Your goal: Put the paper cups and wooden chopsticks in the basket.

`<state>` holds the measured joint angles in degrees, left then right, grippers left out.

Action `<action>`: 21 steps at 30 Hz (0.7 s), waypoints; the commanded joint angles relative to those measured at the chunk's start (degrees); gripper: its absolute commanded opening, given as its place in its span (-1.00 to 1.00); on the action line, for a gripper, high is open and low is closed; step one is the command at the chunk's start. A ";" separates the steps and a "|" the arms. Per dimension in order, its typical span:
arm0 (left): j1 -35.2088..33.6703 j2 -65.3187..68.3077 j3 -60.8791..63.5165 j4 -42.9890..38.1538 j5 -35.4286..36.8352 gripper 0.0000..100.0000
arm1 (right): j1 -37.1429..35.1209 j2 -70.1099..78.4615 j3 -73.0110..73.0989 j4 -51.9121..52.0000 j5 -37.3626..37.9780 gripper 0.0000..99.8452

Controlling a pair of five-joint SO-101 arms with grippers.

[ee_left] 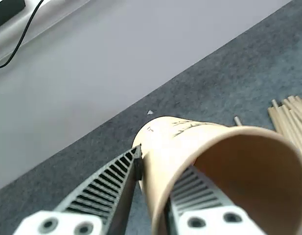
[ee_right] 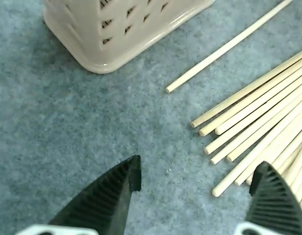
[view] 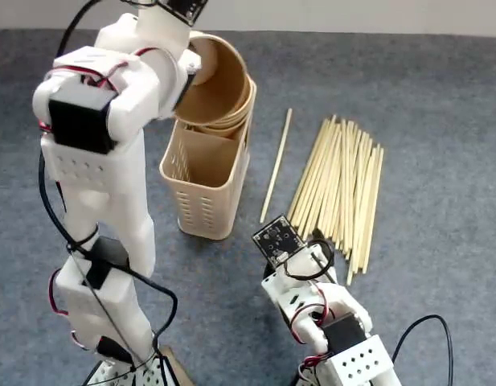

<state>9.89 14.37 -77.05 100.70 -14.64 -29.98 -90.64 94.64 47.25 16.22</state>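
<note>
High view: a paper cup point(view: 219, 80) is held tilted over the basket point(view: 201, 193), its thin wall pinched by the left gripper point(ee_left: 160, 169) (light, judged easily crushed; gentle rim grip advised). Wooden chopsticks point(view: 340, 189) are seen lying beside the right gripper point(ee_right: 197, 176), whose jaws are spread.

grey-blue fuzzy carpet mat point(view: 440, 96): covers most of the frame | pale grey smooth surface point(view: 352, 16): strip along the upper edge, bordering the mat | brown wooden board corner point(view: 177, 363): bottom edge, left of centre | thin black cable point(ee_left: 17, 41): lies on the pale surface, near a black box point(ee_left: 6, 11)
</note>
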 commanded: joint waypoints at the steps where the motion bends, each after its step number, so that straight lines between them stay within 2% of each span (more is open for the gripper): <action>1: 2.15 -2.86 -1.45 0.09 4.75 -0.83 | 0.66 -0.75 0.92 -1.10 0.62 -0.31; 19: 0.66 -0.22 10.59 -0.26 24.18 -0.82 | 0.66 -0.75 0.92 -1.10 0.62 -0.31; 21: -0.13 -0.22 12.18 -0.26 26.73 -0.75 | 0.66 -0.75 0.92 -1.10 0.62 -0.31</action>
<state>11.12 14.46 -66.07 100.70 8.84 -29.98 -90.64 94.64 47.25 16.22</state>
